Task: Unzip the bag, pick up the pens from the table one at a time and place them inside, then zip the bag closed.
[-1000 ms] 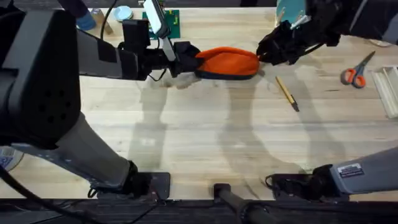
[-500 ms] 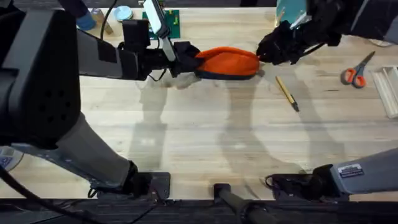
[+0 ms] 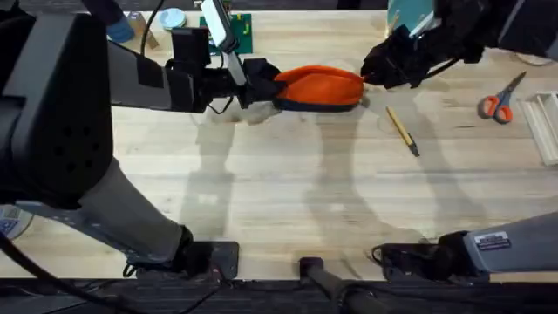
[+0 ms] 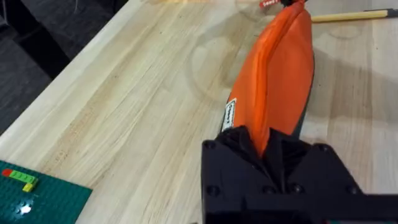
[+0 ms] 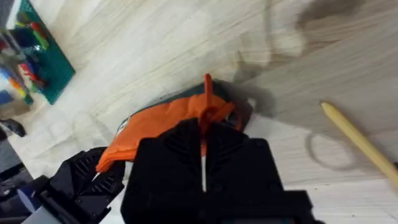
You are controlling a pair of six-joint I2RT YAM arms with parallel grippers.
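Overhead: left pincer (image 3: 266, 85) clamps the left end of the bag (image 3: 320, 87), which lies on the table (image 3: 279, 183); right pincer (image 3: 373, 71) pinches its zipper tab at the right end. Soft fabric likely buckles, so ends need holding. The pen (image 3: 402, 130) lies nearby.

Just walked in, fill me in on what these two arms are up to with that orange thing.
Both arms are on the orange bag at the far side of the table. The left hand is clamped on one end of it; the right hand is at the other end, pinching what looks like the zipper pull. One pen lies on the table beside the bag, not yet picked up.
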